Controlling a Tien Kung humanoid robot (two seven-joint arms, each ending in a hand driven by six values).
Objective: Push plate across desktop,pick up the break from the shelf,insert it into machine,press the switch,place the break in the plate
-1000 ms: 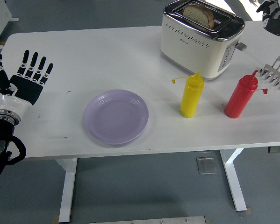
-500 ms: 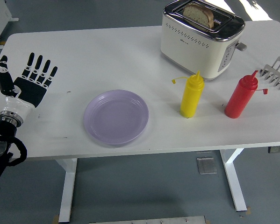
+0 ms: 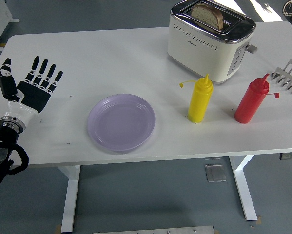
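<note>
At the far left, the left robot hand (image 3: 32, 87) is hovering flat over the white surface (image 3: 102, 53) with all five fingers spread and holding nothing; the right robot hand is only just showing at the top-right corner. Well to its right, near the front edge, a lilac plate (image 3: 121, 122) is lying empty. It is probably light, rigid plastic with a smooth underside, so it is likely sliding easily under a sideways nudge on its raised rim rather than needing a grasp. Further right, a yellow squeeze bottle (image 3: 200, 100) is standing upright. Behind it a cream toaster (image 3: 209, 41) is sitting at the back, with a bread slice (image 3: 207, 15) standing in its slot, top half exposed. The bread is soft and crumbly, best pinched gently by that exposed crust. A red squeeze bottle (image 3: 251, 100) is standing beside a metal rack (image 3: 289, 75), only partly visible at the right edge.
</note>
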